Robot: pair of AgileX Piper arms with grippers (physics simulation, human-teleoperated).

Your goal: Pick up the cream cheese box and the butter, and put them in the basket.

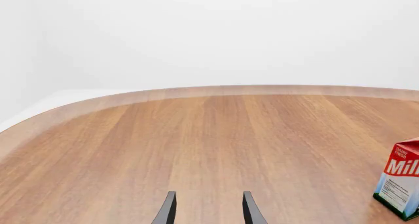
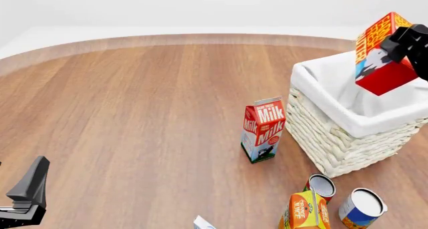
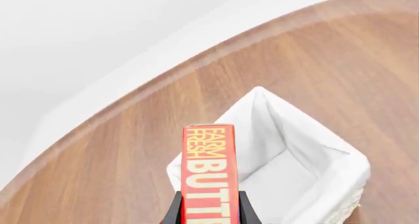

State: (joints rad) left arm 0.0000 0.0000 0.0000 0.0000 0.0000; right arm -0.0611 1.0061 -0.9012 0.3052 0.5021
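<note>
Front view: high, behind arms, looking forward and down over tabletop (image 2: 134, 113). Left wrist: low, close to tabletop, looking along fingers (image 1: 166, 210); shares milk carton (image 2: 263, 130) with front. Right wrist: high, looking down into basket (image 3: 314, 180); basket shared with front.

Red-and-orange butter (image 2: 379, 53) with pale lettering, white woven basket (image 2: 348, 144), red-and-white milk carton (image 2: 263, 130), brown wood-grain table (image 2: 134, 113).

Milk carton (image 2: 263, 129), juice carton (image 2: 304, 211), two cans (image 2: 362, 207).
</note>
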